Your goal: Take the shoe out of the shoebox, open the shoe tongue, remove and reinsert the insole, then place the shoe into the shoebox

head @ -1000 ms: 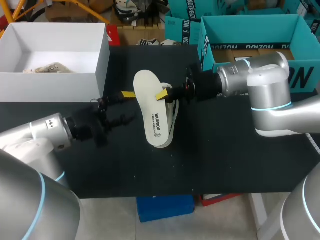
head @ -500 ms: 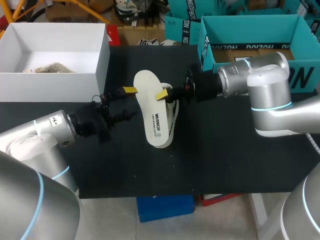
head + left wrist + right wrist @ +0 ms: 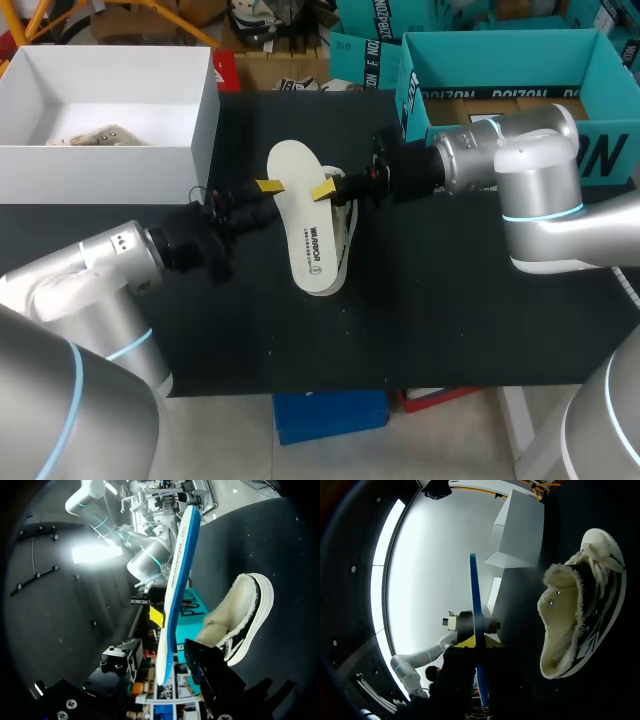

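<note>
Cream insole [image 3: 305,215] at frame centre, raised over fleece-lined shoe [image 3: 347,228] standing upright on black table [image 3: 450,320]. Right gripper [image 3: 325,188] pinches insole's right edge. Left gripper [image 3: 266,200] at insole's left edge, fingers half open, insole between them, not clamped. White box [image 3: 205,120] upper left, teal box [image 3: 600,70] upper right.

Black desk [image 3: 450,300]. White box [image 3: 100,170] sits on its far left corner, open top. Teal box [image 3: 520,50] sits on the far right, also open, well apart from the white one. Shoe [image 3: 575,625] stands upright on the desk near the middle, between the two boxes, touching neither.
</note>
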Robot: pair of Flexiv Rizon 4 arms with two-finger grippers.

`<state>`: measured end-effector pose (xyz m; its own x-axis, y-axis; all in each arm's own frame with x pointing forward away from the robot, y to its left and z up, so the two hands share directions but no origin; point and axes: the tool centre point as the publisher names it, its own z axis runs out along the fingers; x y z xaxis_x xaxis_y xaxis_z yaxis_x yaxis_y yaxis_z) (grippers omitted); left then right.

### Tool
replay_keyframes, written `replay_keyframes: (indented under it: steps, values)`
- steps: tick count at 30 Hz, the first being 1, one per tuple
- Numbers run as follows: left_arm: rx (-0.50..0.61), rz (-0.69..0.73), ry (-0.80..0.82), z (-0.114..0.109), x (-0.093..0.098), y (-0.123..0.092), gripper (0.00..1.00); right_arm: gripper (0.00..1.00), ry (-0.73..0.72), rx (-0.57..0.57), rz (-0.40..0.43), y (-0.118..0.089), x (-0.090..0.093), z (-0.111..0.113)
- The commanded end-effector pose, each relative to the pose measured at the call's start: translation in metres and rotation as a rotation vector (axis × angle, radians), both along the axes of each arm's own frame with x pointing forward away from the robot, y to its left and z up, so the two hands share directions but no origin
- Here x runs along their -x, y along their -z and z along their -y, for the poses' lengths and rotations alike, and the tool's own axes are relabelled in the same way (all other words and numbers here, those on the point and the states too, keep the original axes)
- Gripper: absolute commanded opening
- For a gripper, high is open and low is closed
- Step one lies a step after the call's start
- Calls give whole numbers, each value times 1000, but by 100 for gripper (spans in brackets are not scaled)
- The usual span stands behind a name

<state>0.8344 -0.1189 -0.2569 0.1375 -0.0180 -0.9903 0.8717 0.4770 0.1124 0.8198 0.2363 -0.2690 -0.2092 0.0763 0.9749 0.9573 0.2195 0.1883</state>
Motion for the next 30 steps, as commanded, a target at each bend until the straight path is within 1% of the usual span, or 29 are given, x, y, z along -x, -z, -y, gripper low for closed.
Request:
replay_keyframes:
  steps: [1, 3, 6, 7, 10, 27, 28, 29, 30]
  values:
    - [-3, 2, -17, 2, 4, -1, 40, 0, 0, 2, -1, 0, 0, -1]
    - [-4, 2, -19, 3, 4, -1, 40, 0, 0, 2, -1, 0, 0, -1]
    - [-3, 4, -21, 4, 4, -2, 37, 0, 0, 2, -1, 0, 0, -1]
    - [-2, 4, -21, 5, 4, -2, 31, 0, 0, 2, -1, 0, 0, -1]
    - [-4, 6, -19, 7, 3, -2, 0, 0, 0, 2, -1, 0, 0, -1]
    - [-12, -9, -27, 8, 4, 3, 0, 0, 2, -1, -3, 0, 0, -1]
    - [-12, -10, -26, 8, 4, 3, 0, 46, 3, -2, -3, 0, -1, -1]
    - [-12, -11, -25, 8, 4, 3, 0, 100, 16, -7, -6, 0, -1, -1]
    - [-12, -13, -24, 8, 4, 3, 0, 100, 16, -6, -5, 0, -1, -1]
